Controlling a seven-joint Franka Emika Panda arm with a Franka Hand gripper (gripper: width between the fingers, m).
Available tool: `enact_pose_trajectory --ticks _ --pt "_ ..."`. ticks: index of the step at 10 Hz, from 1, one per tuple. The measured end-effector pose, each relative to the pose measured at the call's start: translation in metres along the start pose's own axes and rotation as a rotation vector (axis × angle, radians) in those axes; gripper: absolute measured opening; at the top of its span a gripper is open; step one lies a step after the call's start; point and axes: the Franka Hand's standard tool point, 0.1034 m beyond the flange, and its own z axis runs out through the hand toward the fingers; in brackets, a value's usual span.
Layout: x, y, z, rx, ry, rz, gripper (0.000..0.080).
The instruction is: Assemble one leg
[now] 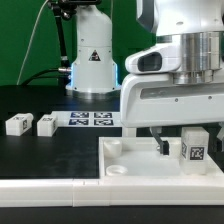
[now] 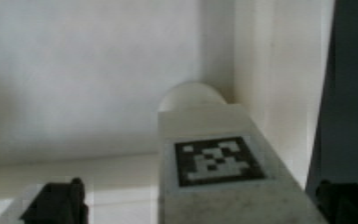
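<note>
A leg (image 1: 195, 147), a small white block with a square tag, stands upright on the large white tray-like piece (image 1: 125, 158) toward the exterior view's right. My gripper (image 1: 181, 145) is down around it. In the wrist view the leg (image 2: 217, 150) lies between my dark fingertips (image 2: 55, 205). It sits close to one finger, and a clear gap separates it from the other. The gripper (image 2: 199, 207) is open. Two more legs (image 1: 17, 124) (image 1: 46, 123) lie on the black table at the exterior view's left.
The marker board (image 1: 90, 119) lies flat on the table behind the tray piece. The robot base (image 1: 92, 60) stands at the back. A white strip (image 1: 40, 188) runs along the table's front edge.
</note>
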Motion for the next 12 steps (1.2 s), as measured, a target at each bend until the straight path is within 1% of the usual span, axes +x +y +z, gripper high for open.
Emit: enact_pose_trajectory --ticks 1,2,4,5,6,7,9,12 --pt "0.0001 0.0002 0.0 0.001 0.001 0.005 0.0604" --pt "0.0001 0.0002 0.0 0.001 0.001 0.005 0.0604" --pt "0.0001 0.0 0.0 0.002 0.001 0.042 0.0331" --pt "0.0001 0.0001 0.0 0.002 0.0 0.043 0.0331" --pt "0.0 -0.0002 0.0001 0.005 0.0 0.077 0.0285" --pt "-0.0001 -0.0002 0.0003 0.017 0.001 0.215 0.0285" --pt "0.0002 0.0001 0.0004 0.033 -0.001 0.424 0.0285" --pt "-0.0007 0.0011 0.0002 0.037 -0.007 0.713 0.0285"
